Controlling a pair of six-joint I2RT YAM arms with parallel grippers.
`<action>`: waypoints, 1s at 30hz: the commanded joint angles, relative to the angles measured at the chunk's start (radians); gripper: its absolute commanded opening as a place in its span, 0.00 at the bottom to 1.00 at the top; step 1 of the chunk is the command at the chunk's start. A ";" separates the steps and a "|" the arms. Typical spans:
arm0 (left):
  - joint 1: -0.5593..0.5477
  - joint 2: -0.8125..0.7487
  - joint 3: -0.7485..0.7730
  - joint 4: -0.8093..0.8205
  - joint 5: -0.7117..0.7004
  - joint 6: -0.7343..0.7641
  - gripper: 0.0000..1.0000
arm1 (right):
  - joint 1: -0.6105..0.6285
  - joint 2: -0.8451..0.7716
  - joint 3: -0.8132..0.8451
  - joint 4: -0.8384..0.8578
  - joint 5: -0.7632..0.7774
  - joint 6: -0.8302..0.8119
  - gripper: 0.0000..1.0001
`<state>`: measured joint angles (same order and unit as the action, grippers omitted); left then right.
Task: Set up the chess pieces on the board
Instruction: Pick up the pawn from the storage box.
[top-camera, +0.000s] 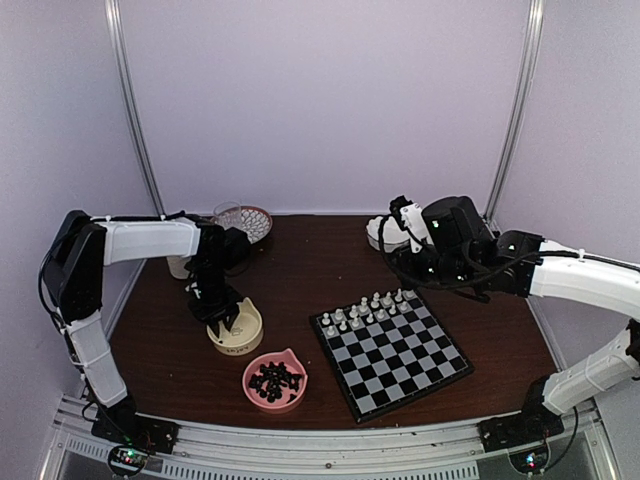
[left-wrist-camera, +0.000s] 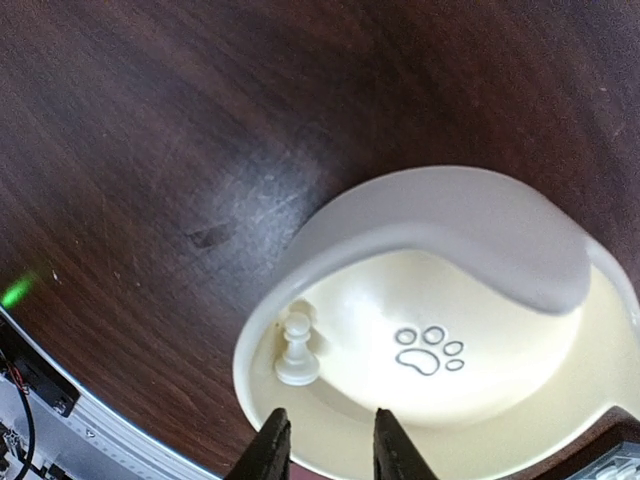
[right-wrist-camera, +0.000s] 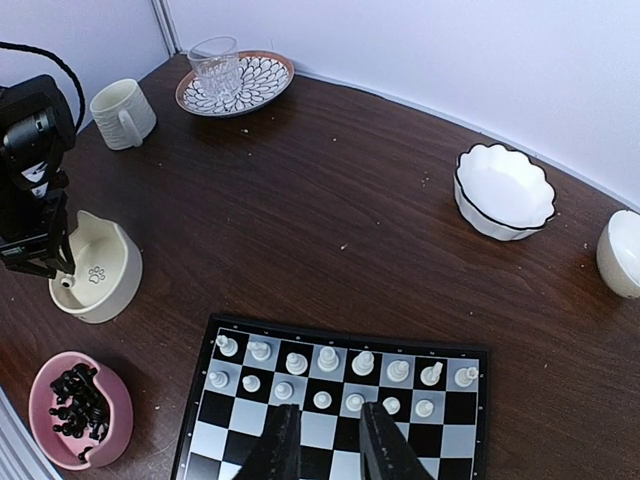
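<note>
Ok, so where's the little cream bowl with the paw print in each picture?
Top external: the cream bowl sits left of the board, just above the pink bowl.
Left wrist: the cream bowl fills the lower right, with the paw print inside.
Right wrist: the cream bowl is at the left edge, mid-height.
Shared landmark: the left gripper, at the bowl's rim in all three.
</note>
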<state>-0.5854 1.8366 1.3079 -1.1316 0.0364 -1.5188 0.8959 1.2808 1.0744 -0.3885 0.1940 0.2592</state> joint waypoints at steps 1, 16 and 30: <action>-0.002 -0.017 -0.033 -0.005 -0.011 -0.024 0.29 | -0.009 -0.009 0.007 0.013 -0.010 -0.005 0.23; -0.001 -0.010 -0.087 0.061 -0.013 -0.019 0.29 | -0.015 -0.023 -0.004 0.006 -0.010 -0.001 0.23; 0.000 -0.008 -0.126 0.106 -0.021 -0.013 0.18 | -0.017 -0.032 -0.014 -0.009 -0.011 0.007 0.23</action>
<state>-0.5854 1.8362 1.1973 -1.0386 0.0296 -1.5284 0.8848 1.2789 1.0721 -0.3923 0.1825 0.2611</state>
